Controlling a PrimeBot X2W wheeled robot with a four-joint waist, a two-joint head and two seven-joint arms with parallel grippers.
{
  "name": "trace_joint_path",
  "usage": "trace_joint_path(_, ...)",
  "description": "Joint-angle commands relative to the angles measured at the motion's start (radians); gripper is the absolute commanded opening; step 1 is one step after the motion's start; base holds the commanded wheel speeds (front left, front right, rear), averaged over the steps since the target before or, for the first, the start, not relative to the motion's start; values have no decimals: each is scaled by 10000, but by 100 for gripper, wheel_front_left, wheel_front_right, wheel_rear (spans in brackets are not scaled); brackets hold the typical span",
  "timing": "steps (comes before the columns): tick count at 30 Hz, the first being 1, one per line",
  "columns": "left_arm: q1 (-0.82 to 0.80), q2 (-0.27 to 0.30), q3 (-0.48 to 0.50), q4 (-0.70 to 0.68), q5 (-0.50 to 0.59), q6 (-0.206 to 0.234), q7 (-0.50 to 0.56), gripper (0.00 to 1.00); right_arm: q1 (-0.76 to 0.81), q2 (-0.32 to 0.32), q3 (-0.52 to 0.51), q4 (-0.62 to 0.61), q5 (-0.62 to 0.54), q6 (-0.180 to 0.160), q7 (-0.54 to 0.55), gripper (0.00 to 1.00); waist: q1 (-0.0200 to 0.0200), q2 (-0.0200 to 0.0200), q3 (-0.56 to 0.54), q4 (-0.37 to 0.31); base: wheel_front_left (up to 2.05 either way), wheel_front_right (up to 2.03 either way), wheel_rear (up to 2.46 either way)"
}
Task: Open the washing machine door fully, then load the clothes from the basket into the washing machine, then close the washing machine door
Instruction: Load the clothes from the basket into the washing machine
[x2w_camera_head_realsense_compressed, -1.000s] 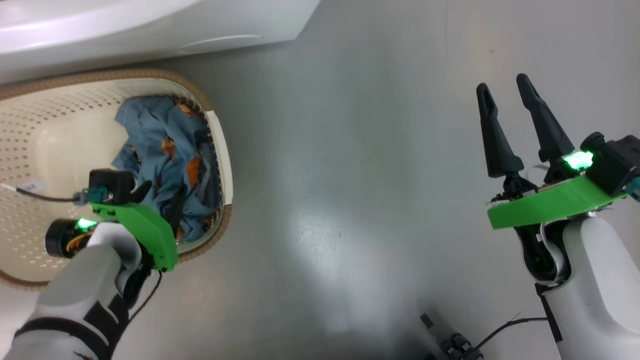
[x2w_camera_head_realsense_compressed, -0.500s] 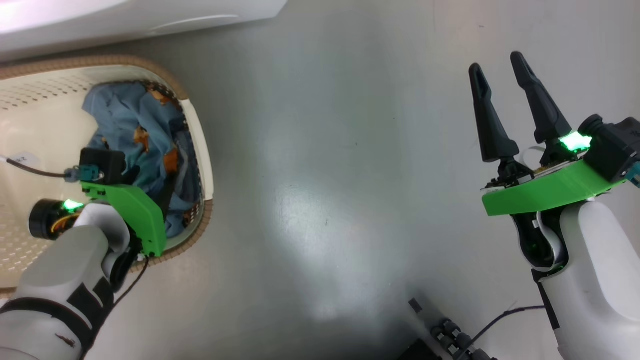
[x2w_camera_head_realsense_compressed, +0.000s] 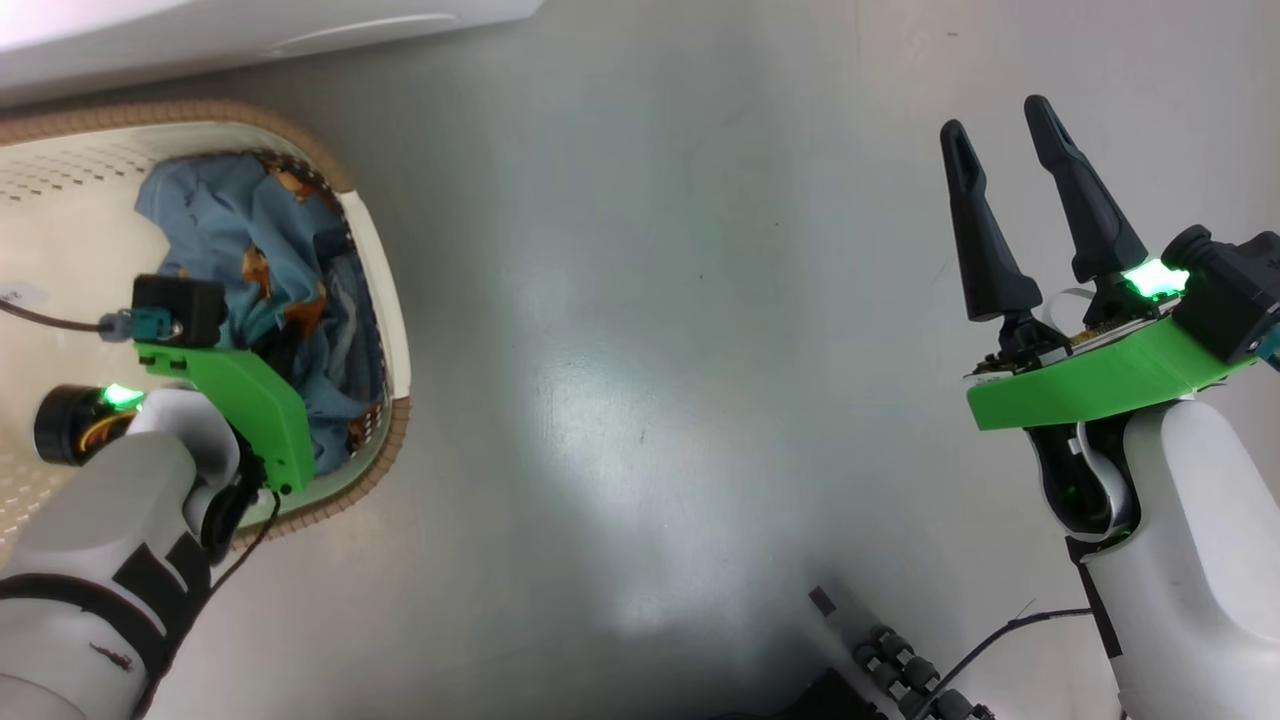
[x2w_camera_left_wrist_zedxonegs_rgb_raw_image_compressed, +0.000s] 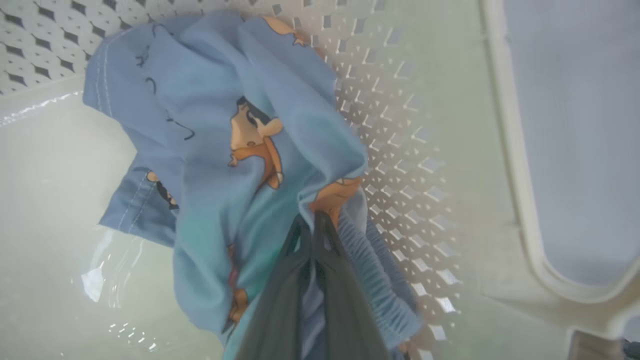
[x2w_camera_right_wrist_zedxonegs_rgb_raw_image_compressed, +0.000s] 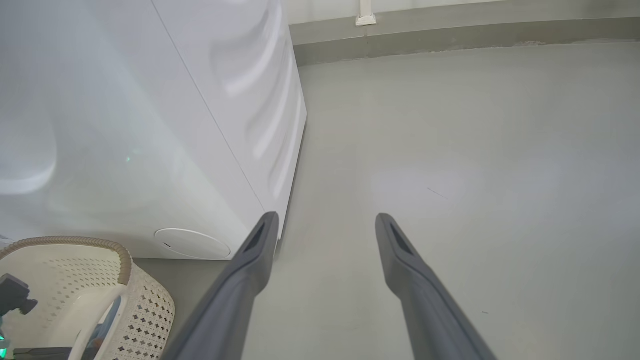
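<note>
Blue bear-print clothes (x2w_camera_left_wrist_zedxonegs_rgb_raw_image_compressed: 225, 150) in the perforated cream basket (x2w_camera_left_wrist_zedxonegs_rgb_raw_image_compressed: 400, 125), a fold tight in the closed left hand (x2w_camera_left_wrist_zedxonegs_rgb_raw_image_compressed: 313, 223).

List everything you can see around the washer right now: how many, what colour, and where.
washing machine: one, white, standing on the floor behind the basket
round cap: one, white, low on the washing machine's front
basket: one, cream perforated plastic with a brown rim, on the floor in front of the machine
clothes: one bundle, light blue with orange bear prints, inside the basket against its wall
floor: one, glossy grey
ribbed hose: one, black, at the bottom edge of the head view
left gripper: one, dark fingers, down in the basket, shut on the clothes
right gripper: one, dark fingers, open over bare floor, holding nothing
</note>
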Motion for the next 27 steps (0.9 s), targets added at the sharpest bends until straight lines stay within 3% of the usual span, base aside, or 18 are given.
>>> trace_joint_path(1,-62,234,60,40,-170,-15,-122,0,212,-92,147,-231,-79,85,-49,100,0,-1,-40,33,0,0,0)
trace_joint_path(10,-24,151,441,184,-995,-15,-809,0,276,-34,-9,-166,-87,85,-49,100,0,-1,-601,404,0,0,0)
trace_joint_path(14,86,289,1102,6,-1040,-15,-869,0,345,-21,-57,-110,-62,85,-49,100,0,-1,-1002,610,0,0,0)
trace_joint_path(20,611,368,2516,-506,-249,-15,-874,0,551,-34,-121,-2,-38,85,-49,100,0,-1,-1646,884,0,0,0)
trace_joint_path(27,1764,274,4885,-1561,1417,-15,-876,0,990,-138,-210,183,25,85,-49,100,0,-1,-2594,1232,0,0,0)
